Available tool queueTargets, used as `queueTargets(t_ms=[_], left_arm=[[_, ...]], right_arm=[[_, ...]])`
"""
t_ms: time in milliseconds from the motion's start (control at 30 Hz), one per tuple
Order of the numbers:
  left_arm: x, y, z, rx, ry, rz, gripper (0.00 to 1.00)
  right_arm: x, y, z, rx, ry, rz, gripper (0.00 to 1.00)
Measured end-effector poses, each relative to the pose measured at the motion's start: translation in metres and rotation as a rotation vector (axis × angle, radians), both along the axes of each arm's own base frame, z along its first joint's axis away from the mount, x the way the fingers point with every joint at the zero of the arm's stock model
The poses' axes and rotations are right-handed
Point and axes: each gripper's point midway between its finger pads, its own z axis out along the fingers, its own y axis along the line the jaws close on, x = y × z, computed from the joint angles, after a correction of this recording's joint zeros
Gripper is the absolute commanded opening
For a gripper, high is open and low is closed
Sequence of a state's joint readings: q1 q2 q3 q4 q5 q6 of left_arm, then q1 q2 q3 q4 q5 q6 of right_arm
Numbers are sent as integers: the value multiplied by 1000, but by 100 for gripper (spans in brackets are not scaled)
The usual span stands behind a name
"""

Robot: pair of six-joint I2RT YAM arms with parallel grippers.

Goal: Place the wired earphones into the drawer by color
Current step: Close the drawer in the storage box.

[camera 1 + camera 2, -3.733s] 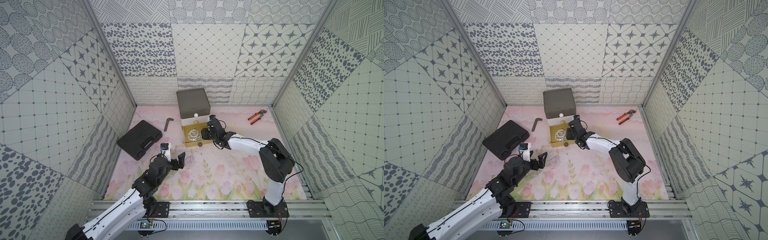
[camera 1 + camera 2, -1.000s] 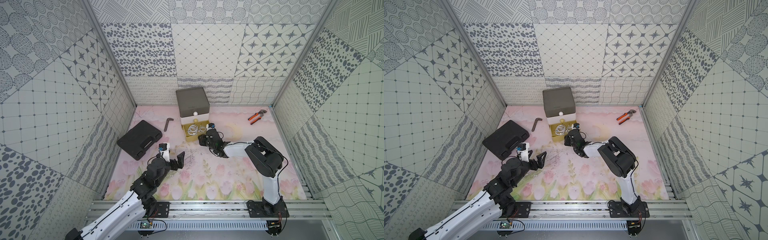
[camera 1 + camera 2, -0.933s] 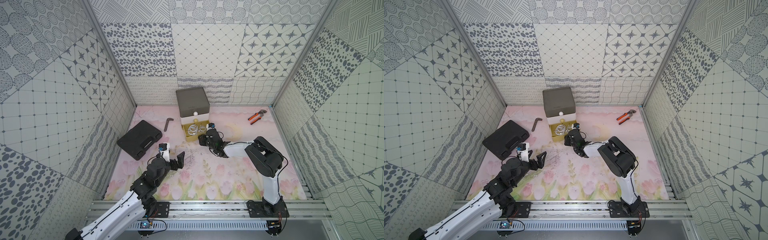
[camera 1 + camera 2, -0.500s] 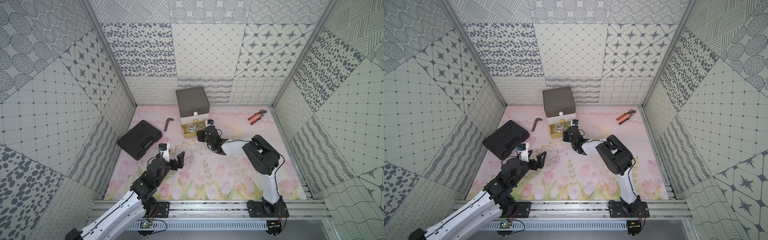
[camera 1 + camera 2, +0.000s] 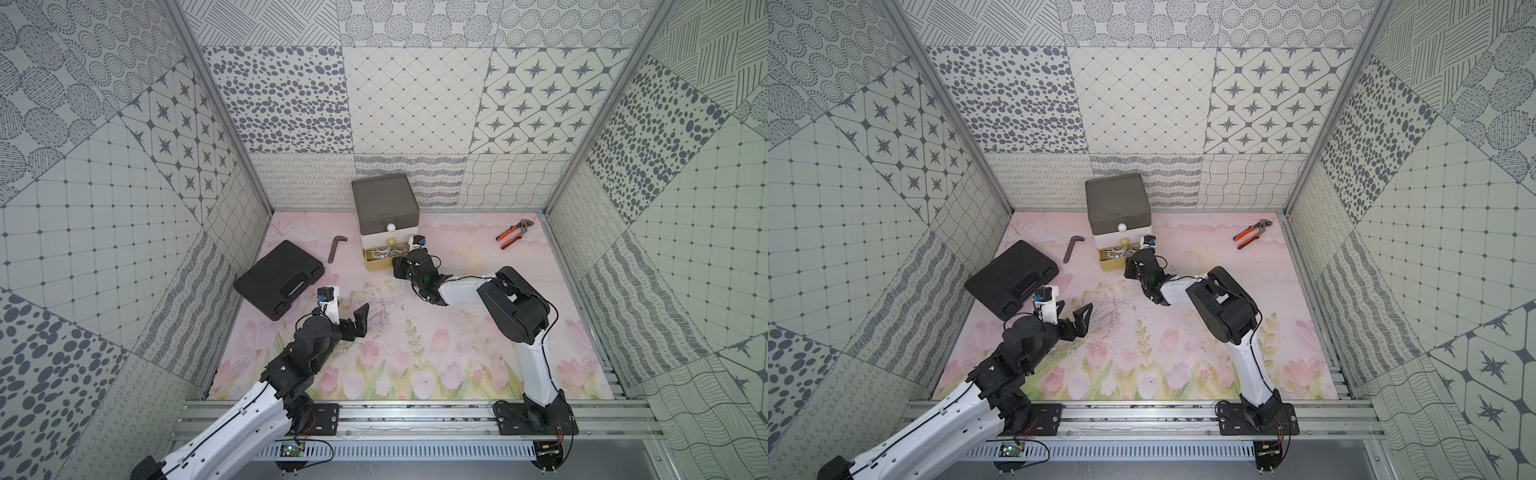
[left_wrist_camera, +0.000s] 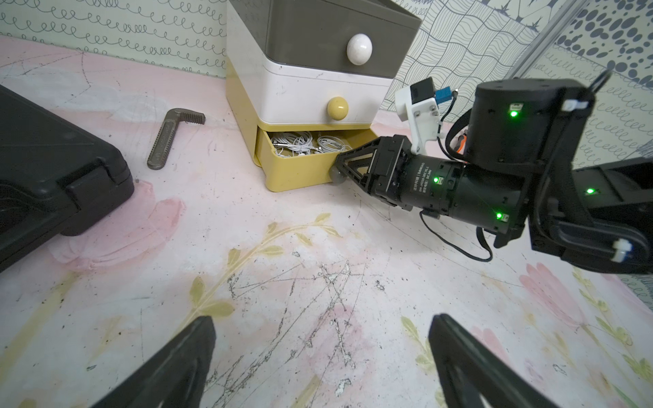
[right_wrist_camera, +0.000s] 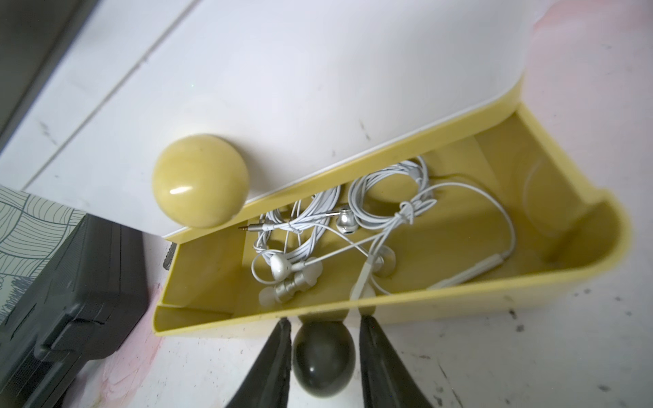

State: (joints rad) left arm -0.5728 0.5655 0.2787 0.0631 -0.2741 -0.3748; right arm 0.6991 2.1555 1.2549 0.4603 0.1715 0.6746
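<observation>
The drawer (image 5: 386, 208) (image 5: 1119, 203) stands at the back of the mat: grey top, white middle, yellow bottom. Its yellow bottom tray (image 7: 459, 300) (image 6: 300, 173) is partly pulled out. Inside lie coiled white wired earphones (image 7: 353, 226) (image 6: 307, 143). My right gripper (image 7: 323, 319) (image 5: 397, 268) is shut on the tray's dark ball knob (image 7: 323, 356), one finger on each side. My left gripper (image 6: 319, 321) (image 5: 1071, 311) hangs open over bare mat in the front left, with nothing between its fingers.
A flat black case (image 5: 278, 278) lies left of the drawer unit, with a bent metal key (image 5: 336, 247) between them. Orange-handled pliers (image 5: 513, 232) rest at the back right. Patterned walls close in three sides.
The right gripper has moved toward the unit with the knob, and the yellow tray sits further in than before. The left arm has not moved.
</observation>
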Motion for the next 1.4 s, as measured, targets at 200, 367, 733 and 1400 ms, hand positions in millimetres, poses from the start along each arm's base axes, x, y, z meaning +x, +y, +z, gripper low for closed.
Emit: queueTargets(t_ms=[200, 367, 733, 1400], left_arm=[[0, 0, -1, 2, 2, 1, 99], [0, 0, -2, 2, 2, 1, 99], [0, 1, -2, 4, 3, 3, 99], [-2, 2, 0, 2, -15, -2, 99]], right_arm=[[11, 3, -2, 5, -22, -11, 34], [18, 5, 0, 12, -43, -19, 34], [35, 10, 1, 36, -83, -43, 33], [1, -26, 1, 41, -51, -44, 38]])
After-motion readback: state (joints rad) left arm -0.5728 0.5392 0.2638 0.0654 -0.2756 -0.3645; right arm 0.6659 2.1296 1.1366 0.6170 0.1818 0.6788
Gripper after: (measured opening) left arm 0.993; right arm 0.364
